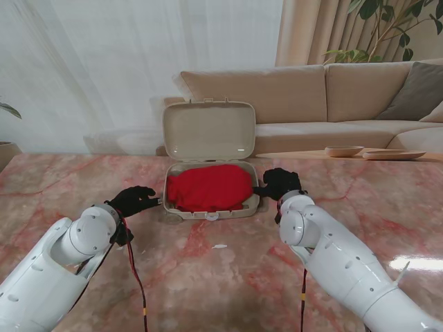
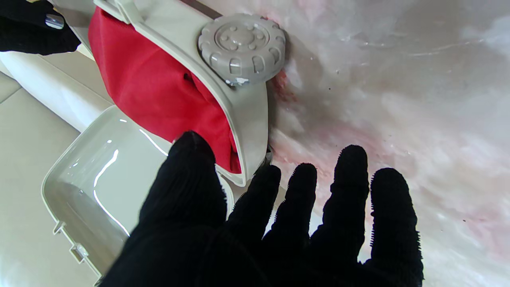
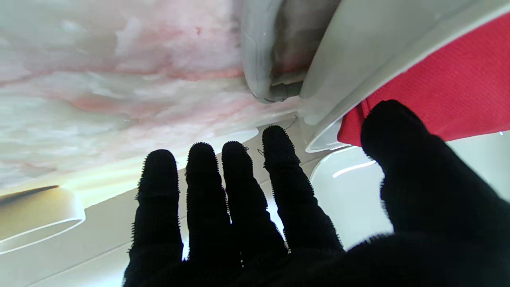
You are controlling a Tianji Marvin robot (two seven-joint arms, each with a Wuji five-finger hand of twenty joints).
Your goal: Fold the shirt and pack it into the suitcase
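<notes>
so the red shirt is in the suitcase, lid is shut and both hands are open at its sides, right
Not quite: the lid stands open, as the stand view shows. The red shirt does lie in the suitcase, with the left hand and right hand open at its sides.

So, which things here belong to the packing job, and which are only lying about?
Belonging to the job:
- red folded shirt, lying inside the case
- beige hard-shell suitcase, lid up
- left hand and right hand, both open, one at each side of the case

Only lying about:
- shallow wooden bowl and flat wooden tray, far right
- small white scrap on the pink marble table
</notes>
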